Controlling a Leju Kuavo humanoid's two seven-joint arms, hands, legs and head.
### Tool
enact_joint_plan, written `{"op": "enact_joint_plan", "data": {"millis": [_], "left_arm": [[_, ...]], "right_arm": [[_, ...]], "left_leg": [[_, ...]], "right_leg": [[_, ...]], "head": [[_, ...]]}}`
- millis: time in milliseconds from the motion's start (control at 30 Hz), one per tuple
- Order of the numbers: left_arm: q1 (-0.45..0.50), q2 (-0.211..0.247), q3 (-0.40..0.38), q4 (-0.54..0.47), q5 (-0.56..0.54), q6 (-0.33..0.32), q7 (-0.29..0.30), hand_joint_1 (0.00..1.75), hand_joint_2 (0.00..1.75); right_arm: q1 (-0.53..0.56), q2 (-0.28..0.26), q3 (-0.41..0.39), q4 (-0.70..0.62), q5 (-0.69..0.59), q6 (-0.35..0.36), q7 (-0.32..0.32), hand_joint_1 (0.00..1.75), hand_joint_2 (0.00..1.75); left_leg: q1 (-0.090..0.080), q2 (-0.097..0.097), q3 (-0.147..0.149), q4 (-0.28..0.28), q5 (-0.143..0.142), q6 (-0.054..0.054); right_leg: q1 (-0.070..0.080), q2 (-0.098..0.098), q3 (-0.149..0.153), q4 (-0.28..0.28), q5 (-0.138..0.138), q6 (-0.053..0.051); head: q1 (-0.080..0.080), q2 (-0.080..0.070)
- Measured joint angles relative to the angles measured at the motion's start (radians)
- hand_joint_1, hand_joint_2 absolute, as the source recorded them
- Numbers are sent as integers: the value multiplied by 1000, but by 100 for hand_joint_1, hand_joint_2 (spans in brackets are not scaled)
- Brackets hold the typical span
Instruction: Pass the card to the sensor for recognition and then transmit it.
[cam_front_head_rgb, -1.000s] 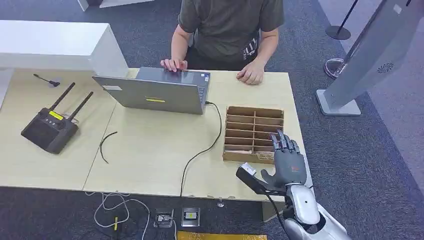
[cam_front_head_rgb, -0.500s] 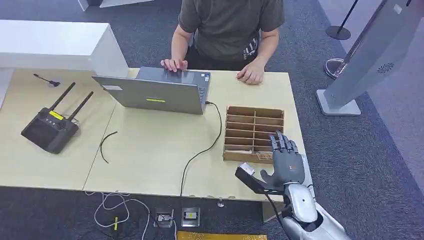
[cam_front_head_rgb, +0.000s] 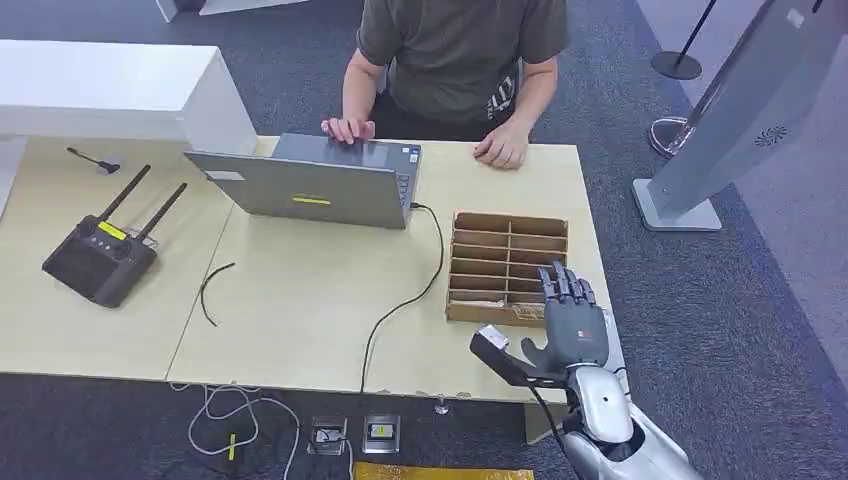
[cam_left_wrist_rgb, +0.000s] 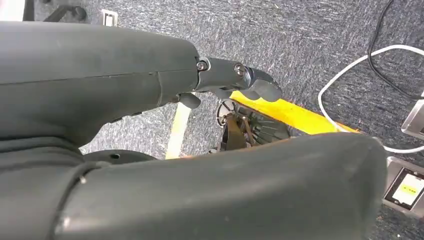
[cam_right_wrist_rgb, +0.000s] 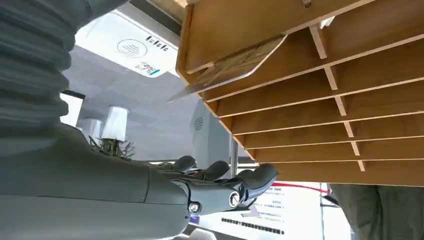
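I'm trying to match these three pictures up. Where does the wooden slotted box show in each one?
Head view: wooden box on the table's right side, just beyond the right hand.
Left wrist view: not in it.
Right wrist view: box across the top and right.
Shared landmark: the right hand.

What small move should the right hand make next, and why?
Probably lower the right hand toward the card and bring thumb and fingers onto its free edge. The card sticks out of the nearest slot of the wooden rack, and the hand hovers open beside it, holding nothing.
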Motion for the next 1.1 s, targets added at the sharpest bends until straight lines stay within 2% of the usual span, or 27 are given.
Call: {"op": "enact_joint_plan", "data": {"millis": [33,1100], "left_arm": [[0,0,0,0,0,0,0,0,0],[0,0,0,0,0,-1,-1,0,0]], "right_arm": [[0,0,0,0,0,0,0,175,175],[-5,8,-2,28,5,5,-17,175,175]], "left_leg": [[0,0,0,0,0,0],[0,0,0,0,0,0]], "right_leg": [[0,0,0,0,0,0],[0,0,0,0,0,0]], "head": [[0,0],[0,0]]}}
